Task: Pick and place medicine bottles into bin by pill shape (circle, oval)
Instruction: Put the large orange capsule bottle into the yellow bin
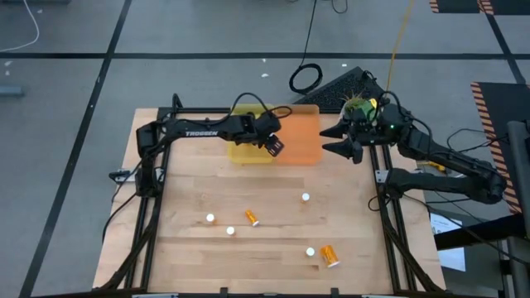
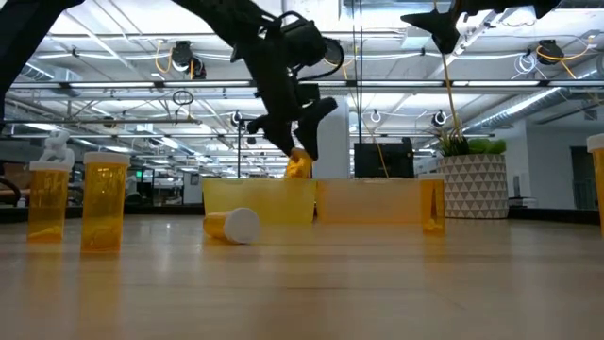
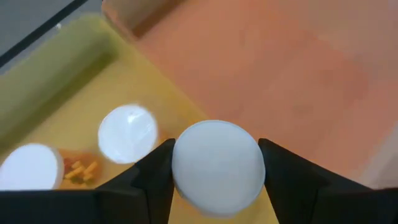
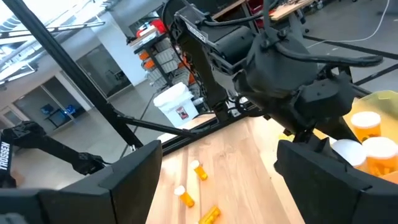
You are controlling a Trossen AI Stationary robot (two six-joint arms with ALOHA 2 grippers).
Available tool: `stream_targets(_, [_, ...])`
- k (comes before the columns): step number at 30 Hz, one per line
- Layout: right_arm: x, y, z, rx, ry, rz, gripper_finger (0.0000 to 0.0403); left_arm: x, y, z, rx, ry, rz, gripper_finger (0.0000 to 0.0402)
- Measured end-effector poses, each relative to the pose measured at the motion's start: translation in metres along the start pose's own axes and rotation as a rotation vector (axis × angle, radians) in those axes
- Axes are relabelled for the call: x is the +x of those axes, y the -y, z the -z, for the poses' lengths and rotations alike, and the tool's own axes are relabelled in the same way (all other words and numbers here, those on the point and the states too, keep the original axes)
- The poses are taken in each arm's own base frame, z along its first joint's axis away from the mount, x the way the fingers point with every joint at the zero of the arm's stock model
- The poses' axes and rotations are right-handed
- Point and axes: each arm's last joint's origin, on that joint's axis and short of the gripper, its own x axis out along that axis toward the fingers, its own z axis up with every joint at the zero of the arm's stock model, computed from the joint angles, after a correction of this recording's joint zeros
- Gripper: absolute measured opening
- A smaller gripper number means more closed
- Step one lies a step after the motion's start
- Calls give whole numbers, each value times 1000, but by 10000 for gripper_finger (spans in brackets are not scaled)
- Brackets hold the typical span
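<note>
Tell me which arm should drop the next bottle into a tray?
The left. Its gripper already holds a white-capped bottle between its fingers, above the yellow tray. The right gripper hangs open and empty beside the orange tray.

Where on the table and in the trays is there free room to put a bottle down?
The orange tray looks bare; the yellow tray already holds capped bottles under the left pincer, which grips another bottle. The wood between the trays and the row of loose bottles is free. The front right, near the lying bottle, is more crowded. The right pincer waits open beside the orange tray.
</note>
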Motion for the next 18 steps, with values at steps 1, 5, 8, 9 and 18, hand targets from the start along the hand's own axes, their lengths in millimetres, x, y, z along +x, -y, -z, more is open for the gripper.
stream_targets(1, [0, 0, 0, 1, -2, 1, 313, 3, -2, 2, -5, -5, -4, 206])
stream_targets(5, [1, 1, 0, 8, -2, 1, 313, 12, -7, 9, -17, 6, -8, 227])
stream_targets(8, [1, 1, 0, 13, -3, 2, 313, 18, -10, 14, -29, 2, -4, 235])
stream_targets(9, [1, 1, 0, 13, -3, 2, 313, 18, -10, 15, -36, 4, -3, 234])
stream_targets(18, [1, 1, 0, 18, -2, 3, 313, 18, -10, 14, -22, 4, -1, 222])
